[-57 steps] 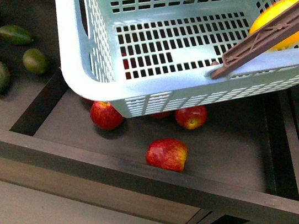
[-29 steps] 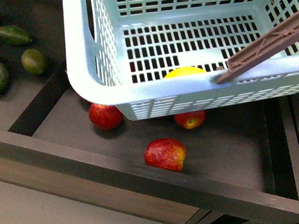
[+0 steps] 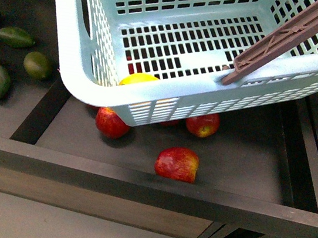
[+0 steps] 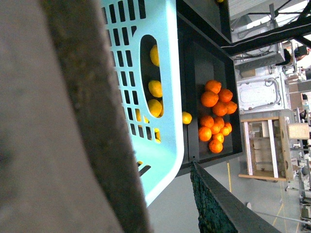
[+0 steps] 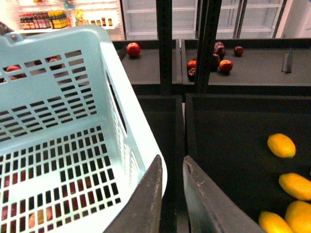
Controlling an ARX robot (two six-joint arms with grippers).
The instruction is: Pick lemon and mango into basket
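Observation:
The turquoise basket [image 3: 87, 79] hangs tilted above the shelf, its brown handle [image 3: 289, 36] across the right side. A yellow fruit [image 3: 138, 79] lies in its low near-left corner. Only the fruit's top shows, so I cannot tell lemon from mango. My left gripper [image 4: 141, 204] is shut on the basket, whose blurred handle [image 4: 92, 121] fills that view. My right gripper [image 5: 171, 167] is shut and empty, beside the basket's rim [image 5: 141, 141]. Elongated yellow-orange mangoes [image 5: 281, 144] lie on the dark shelf past it. Roundish yellow lemons [image 4: 154, 89] show through the basket's wall.
Red apples [image 3: 177, 163] lie in the dark tray [image 3: 138, 181] under the basket. Green oval fruits [image 3: 36, 64] lie to the left. Oranges [image 4: 216, 116] are piled in another bin. Red and dark-red fruits [image 5: 214, 60] sit on back shelves behind upright posts [image 5: 164, 43].
The yellow fruit has rolled from the basket's far right corner, across the bottom, to its near left corner. The basket has swayed slightly right and back.

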